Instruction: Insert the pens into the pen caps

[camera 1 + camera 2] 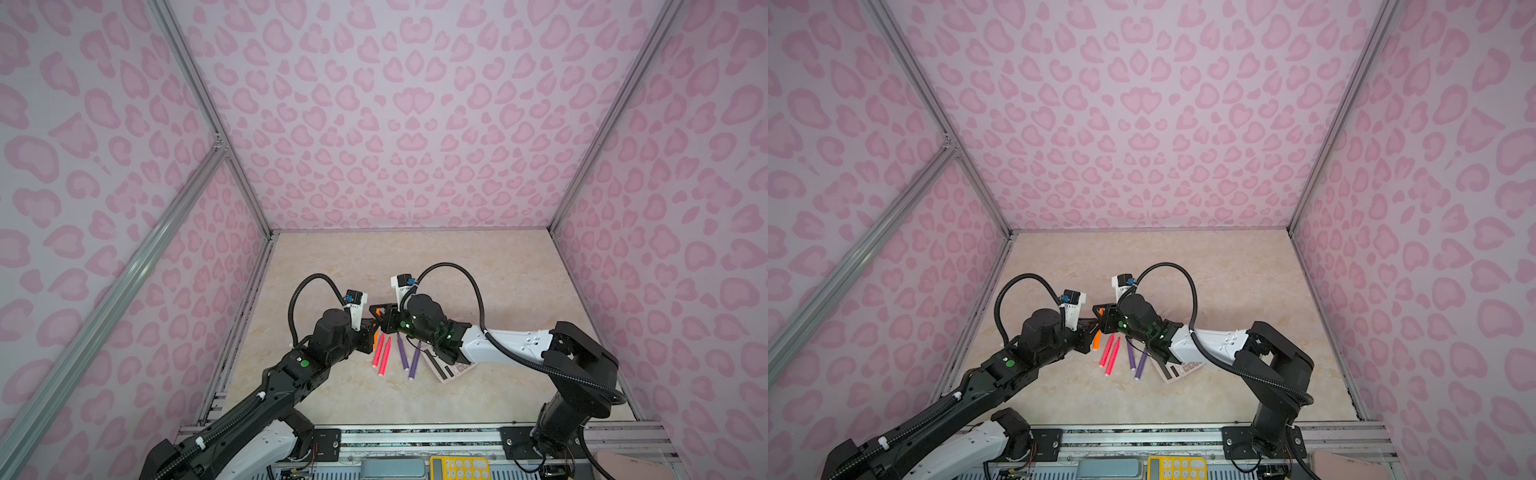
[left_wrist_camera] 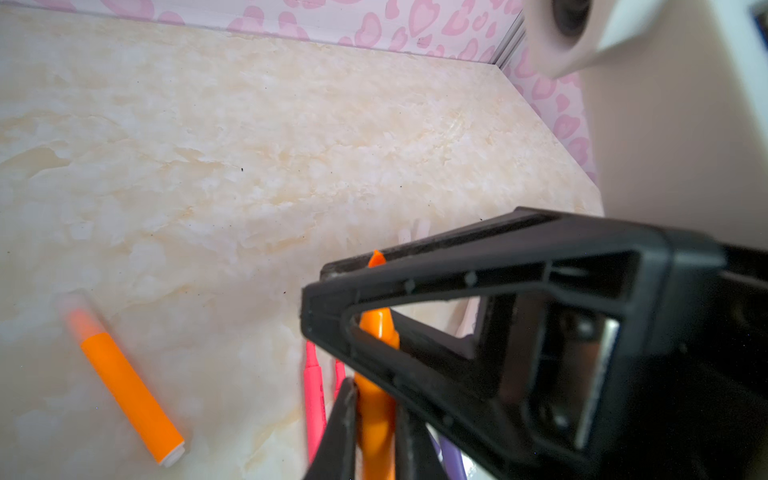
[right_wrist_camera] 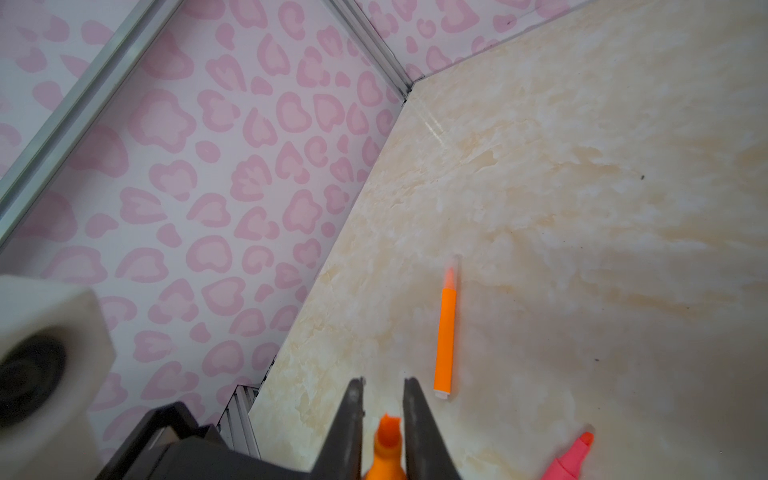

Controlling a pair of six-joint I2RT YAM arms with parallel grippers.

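Observation:
An orange pen is clamped in my left gripper, which is shut on its barrel. Its pointed tip passes between the fingers of my right gripper, closing on that end. I can make out no cap on this tip. In both top views the two grippers meet above the table. A second orange pen lies flat with a clear pen cap over its tip. Two pink-red pens and two purple pens lie below the grippers. Faint clear shapes, perhaps pen caps, rest on the table.
A pink calculator lies under the right arm, beside the purple pens. The marble-look table is walled in by pink patterned panels with metal rails. A yellow calculator sits outside the front rail.

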